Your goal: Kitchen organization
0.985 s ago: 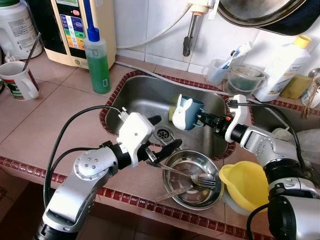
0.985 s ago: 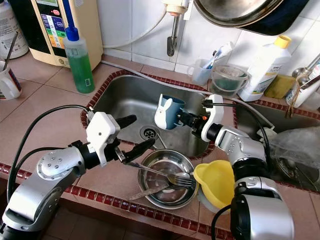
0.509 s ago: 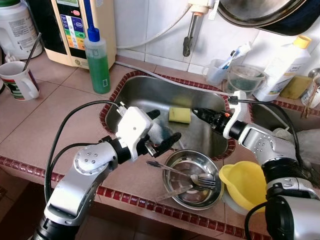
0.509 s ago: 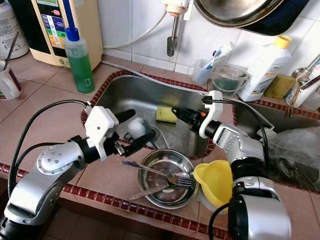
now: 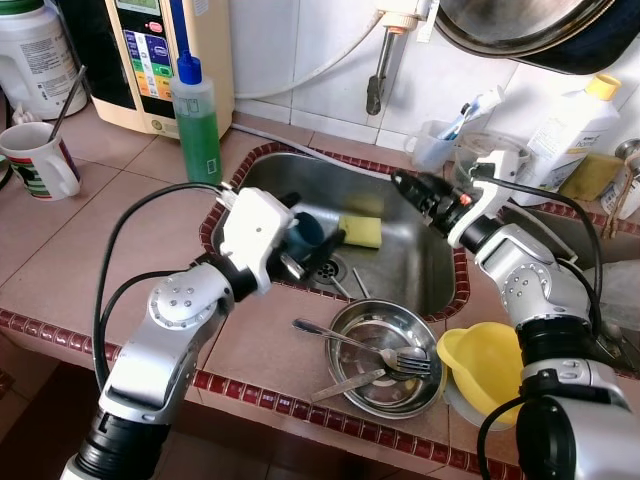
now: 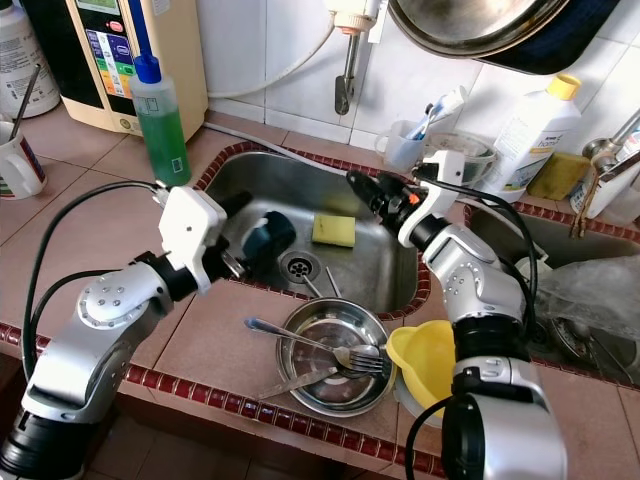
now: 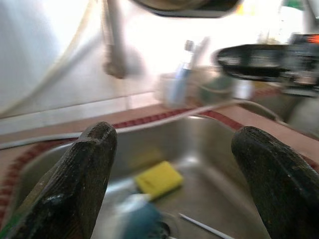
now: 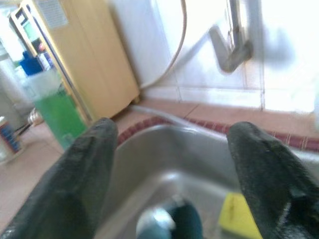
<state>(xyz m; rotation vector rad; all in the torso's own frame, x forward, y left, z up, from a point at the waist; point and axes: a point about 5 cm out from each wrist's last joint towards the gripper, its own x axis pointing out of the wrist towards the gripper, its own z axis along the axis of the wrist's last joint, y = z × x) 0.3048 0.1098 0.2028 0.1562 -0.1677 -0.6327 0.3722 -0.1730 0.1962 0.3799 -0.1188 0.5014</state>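
Your left gripper hung over the near-left part of the steel sink, its two black fingers spread wide with nothing between them. Just beyond those fingertips the blue mug lay on its side on the sink floor, close to the drain, with its white rabbit-shaped part turned toward the left wall of the basin. Whether the fingers touched the mug you could not have told from these views. Your right gripper was held above the sink's far-right rim, also spread and empty, pointing across the basin. The yellow sponge lay flat on the sink floor between the two grippers, apart from the mug. On the counter in front of the sink sat a round metal bowl holding a fork and a spoon, and a yellow bowl stood just beside it on the right. A bottle of green liquid stood upright on the tiles left of the sink, with a striped mug well apart from it farther left.
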